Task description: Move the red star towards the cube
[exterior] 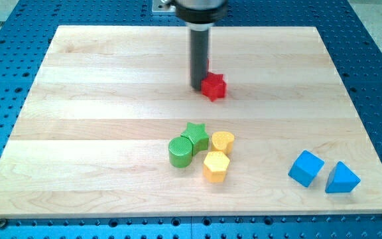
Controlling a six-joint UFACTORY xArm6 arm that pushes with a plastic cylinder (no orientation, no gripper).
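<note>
A green cylinder (180, 152) is seen low of centre on the wooden board (78, 99), touched by a green star (196, 135). Above them, my tip (198, 87) is set against the red star (213, 86) on its left side; no claw is fitted, so no grasp is made. A yellow hexagonal block (215, 166) and a second yellow block (223, 141) are clustered beside the green pair. A blue cube (306, 167) and a blue triangular block (341, 178) are placed at the view's lower right, well apart from the red star.
</note>
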